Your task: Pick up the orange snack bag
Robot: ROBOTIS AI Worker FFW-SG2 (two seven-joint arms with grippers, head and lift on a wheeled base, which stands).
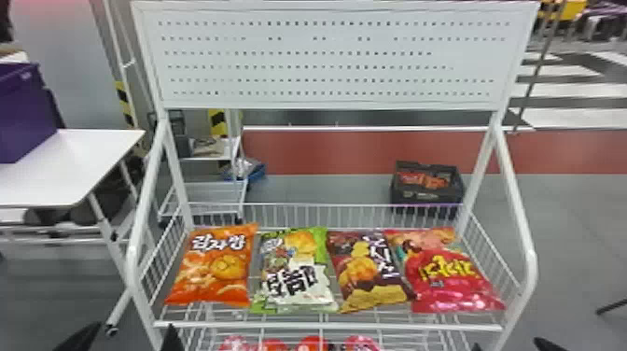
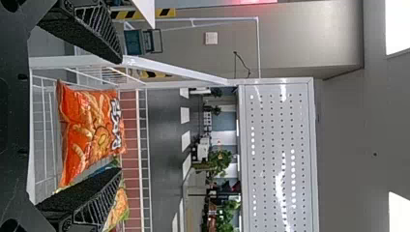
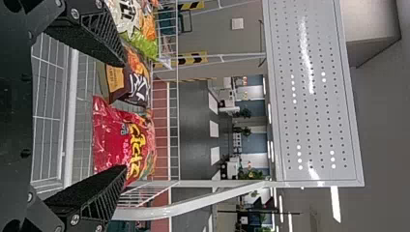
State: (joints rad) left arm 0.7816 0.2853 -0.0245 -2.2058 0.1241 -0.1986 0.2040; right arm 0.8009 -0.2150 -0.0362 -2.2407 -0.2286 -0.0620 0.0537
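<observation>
Black left fingers (image 1: 171,340) and right fingers (image 1: 547,345) wide apart, seemingly empty, orange snack bag (image 1: 212,268) in basket (image 1: 326,325)

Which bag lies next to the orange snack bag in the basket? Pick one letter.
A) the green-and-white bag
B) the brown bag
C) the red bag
A: the green-and-white bag lies immediately right of the orange snack bag in the head view.

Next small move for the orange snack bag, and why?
Probably ease the open left gripper forward over the front basket rail: the left wrist view shows the orange snack bag framed between its fingers, but in the head view they are short of it.
</observation>
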